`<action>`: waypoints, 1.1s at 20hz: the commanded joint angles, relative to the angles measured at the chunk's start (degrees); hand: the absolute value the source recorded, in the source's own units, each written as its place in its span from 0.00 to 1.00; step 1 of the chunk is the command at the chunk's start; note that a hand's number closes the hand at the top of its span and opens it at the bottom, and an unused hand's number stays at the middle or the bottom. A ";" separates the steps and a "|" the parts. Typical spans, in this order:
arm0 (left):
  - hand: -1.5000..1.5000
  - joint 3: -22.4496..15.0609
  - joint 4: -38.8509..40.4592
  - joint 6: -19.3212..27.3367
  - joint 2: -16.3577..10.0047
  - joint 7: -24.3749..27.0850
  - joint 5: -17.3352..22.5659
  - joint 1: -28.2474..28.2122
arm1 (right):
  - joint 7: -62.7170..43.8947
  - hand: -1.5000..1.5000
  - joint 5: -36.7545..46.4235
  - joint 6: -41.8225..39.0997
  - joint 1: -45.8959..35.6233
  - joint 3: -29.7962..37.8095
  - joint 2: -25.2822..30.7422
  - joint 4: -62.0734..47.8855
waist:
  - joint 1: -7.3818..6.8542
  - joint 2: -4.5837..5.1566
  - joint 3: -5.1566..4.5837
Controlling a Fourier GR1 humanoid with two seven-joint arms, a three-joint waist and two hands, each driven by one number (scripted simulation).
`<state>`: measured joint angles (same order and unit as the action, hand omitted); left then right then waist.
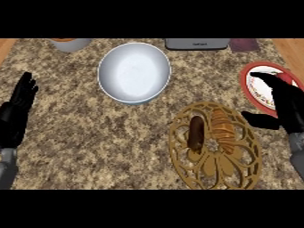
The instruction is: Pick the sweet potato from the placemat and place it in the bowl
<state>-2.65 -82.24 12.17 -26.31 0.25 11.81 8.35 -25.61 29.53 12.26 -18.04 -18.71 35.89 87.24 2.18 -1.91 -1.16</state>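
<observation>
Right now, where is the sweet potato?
In the head view, the sweet potato lies on the left half of the golden placemat, below and right of the white bowl.

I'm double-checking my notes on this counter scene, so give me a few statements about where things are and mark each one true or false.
1. The sweet potato lies on the placemat. True.
2. The bowl already holds the sweet potato. False: nothing shows inside the bowl, and the sweet potato is on the placemat.
3. The right hand is curled round the sweet potato. False: it is open and apart from it, showing over the red-rimmed plate.
4. The left hand rests open at the view's left edge, fingers up. True.
5. The bowl sits farther from the robot than the placemat. True.
</observation>
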 commanded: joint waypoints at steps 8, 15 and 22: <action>0.50 0.27 -1.70 1.55 -0.58 -4.09 -0.64 -0.01 | -39.60 0.00 33.24 -8.75 0.66 -19.08 -9.44 18.51 | -0.43 0.54 0.75; 0.50 -0.86 -3.46 1.02 0.61 -4.29 -1.23 -0.01 | -51.67 0.00 35.34 -32.72 -12.87 -18.56 -22.25 18.33 | -3.03 1.60 0.93; 0.50 -1.33 -3.14 1.55 1.27 -5.17 -1.94 1.98 | -49.31 0.00 29.73 -40.31 -13.89 -12.43 -28.35 3.54 | -3.06 2.25 0.88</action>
<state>-4.00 -86.01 13.56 -25.33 -4.97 10.22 9.27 -64.47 61.06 -16.66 -29.71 -32.88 12.00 97.84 -0.69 -0.16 -0.30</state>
